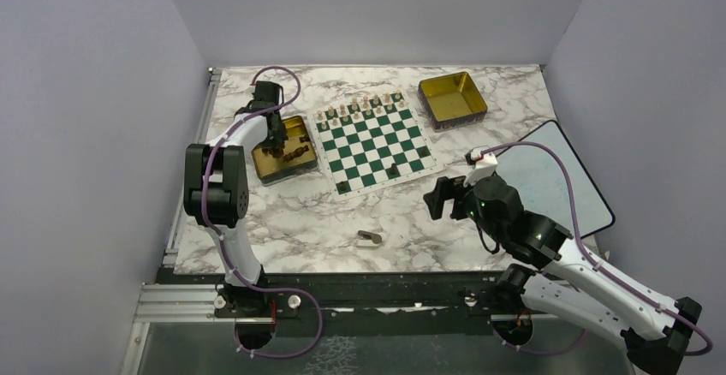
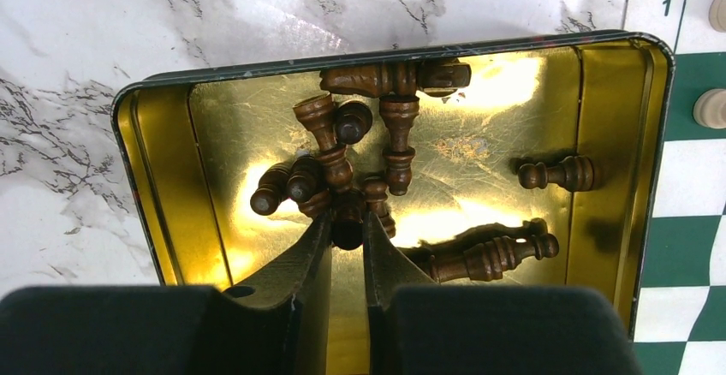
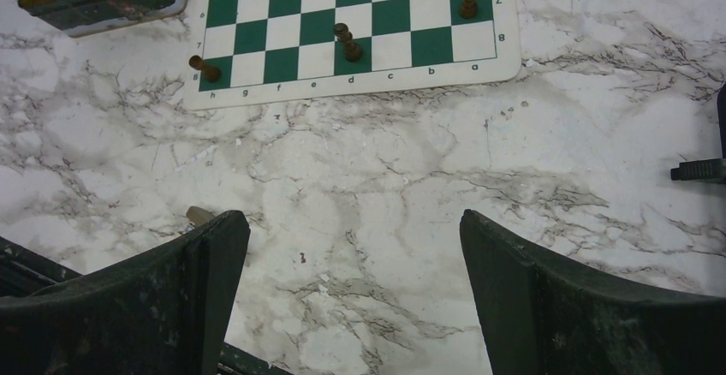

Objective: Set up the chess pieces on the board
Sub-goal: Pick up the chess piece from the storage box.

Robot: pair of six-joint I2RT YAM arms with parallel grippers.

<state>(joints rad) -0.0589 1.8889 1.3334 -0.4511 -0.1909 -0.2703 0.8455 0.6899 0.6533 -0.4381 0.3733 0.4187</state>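
Observation:
The green and white board (image 1: 373,141) lies in the middle of the table. Three dark chess pieces (image 3: 347,43) stand on its near rows. Several more dark pieces (image 2: 398,139) lie heaped in a gold tin (image 2: 163,169) just left of the board. My left gripper (image 2: 347,219) reaches down into that tin, its jaws pressed on both sides of one dark piece (image 2: 348,233) at the heap's near end. My right gripper (image 3: 354,221) hangs open over bare marble, near the board's front right corner, with nothing between its fingers.
Pale pieces (image 1: 360,108) fill the board's far rows. A second gold tin (image 1: 452,98) sits at the back right, with nothing showing in it. A white tablet (image 1: 561,178) lies at the right edge. A small tan object (image 1: 370,238) lies on the marble near the front.

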